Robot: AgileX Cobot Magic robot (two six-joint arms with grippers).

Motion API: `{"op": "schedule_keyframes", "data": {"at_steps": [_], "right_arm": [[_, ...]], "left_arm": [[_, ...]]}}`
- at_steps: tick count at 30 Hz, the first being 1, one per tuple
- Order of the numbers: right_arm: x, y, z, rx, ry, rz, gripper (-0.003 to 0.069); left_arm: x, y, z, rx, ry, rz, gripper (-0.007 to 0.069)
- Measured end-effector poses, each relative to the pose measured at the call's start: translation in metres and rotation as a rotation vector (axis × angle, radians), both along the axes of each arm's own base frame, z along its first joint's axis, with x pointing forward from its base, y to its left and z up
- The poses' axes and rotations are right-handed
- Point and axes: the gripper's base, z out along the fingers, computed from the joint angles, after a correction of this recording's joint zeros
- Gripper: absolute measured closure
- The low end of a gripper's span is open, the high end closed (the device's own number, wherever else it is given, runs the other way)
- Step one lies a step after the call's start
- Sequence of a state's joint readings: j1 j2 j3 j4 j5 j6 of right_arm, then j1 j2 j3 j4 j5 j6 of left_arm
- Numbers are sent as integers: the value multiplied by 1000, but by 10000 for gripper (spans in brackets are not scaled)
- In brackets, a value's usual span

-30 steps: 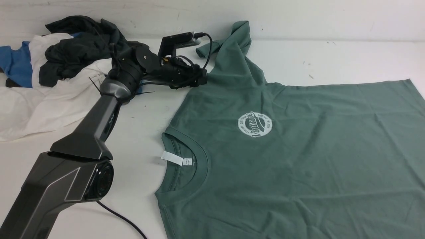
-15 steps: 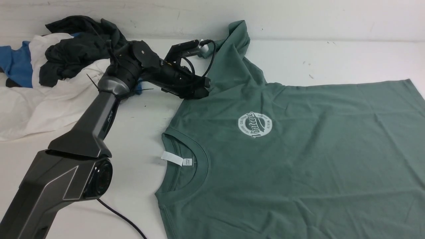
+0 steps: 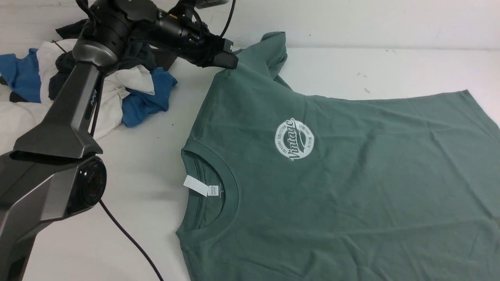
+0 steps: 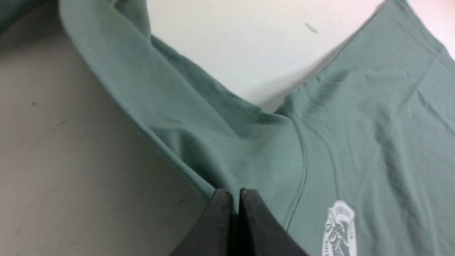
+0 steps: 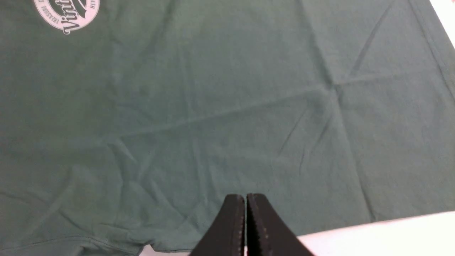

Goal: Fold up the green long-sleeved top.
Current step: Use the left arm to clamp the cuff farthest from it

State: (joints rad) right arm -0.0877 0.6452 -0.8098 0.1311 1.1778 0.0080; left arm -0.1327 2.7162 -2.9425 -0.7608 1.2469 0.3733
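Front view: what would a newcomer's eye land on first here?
The green long-sleeved top lies spread across the middle and right of the table, its round white Vintage print facing up. At the far side, the left gripper pinches its shoulder, raised off the table. A heap of blue, white and black clothes sits far left.

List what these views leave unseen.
Near sleeve of the green top: cut off by the front view's bottom edge.
Right gripper: empty in its wrist view; it is outside the front view.
Print on the neck tag: too small, front view.
Part of the clothes pile: behind the left arm, front view.
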Motion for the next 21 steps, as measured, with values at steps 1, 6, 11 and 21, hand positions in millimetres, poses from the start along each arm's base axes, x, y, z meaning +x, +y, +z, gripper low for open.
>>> {"op": "schedule_keyframes", "data": {"at_steps": [1, 6, 11, 21], "right_arm": [[0, 0, 0, -1, -1, 0, 657], [0, 0, 0, -3, -1, -1, 657], [0, 0, 0, -4, -5, -1, 657], [13, -1, -4, -5, 32, 3, 657]], "left_arm": [[-1, -1, 2, -25, 12, 1, 625], [-4, -10, 4, -94, 95, 24, 625], [-13, -42, 0, -35, 94, -13, 625], [-20, -43, -2, 4, 219, 31, 625]]}}
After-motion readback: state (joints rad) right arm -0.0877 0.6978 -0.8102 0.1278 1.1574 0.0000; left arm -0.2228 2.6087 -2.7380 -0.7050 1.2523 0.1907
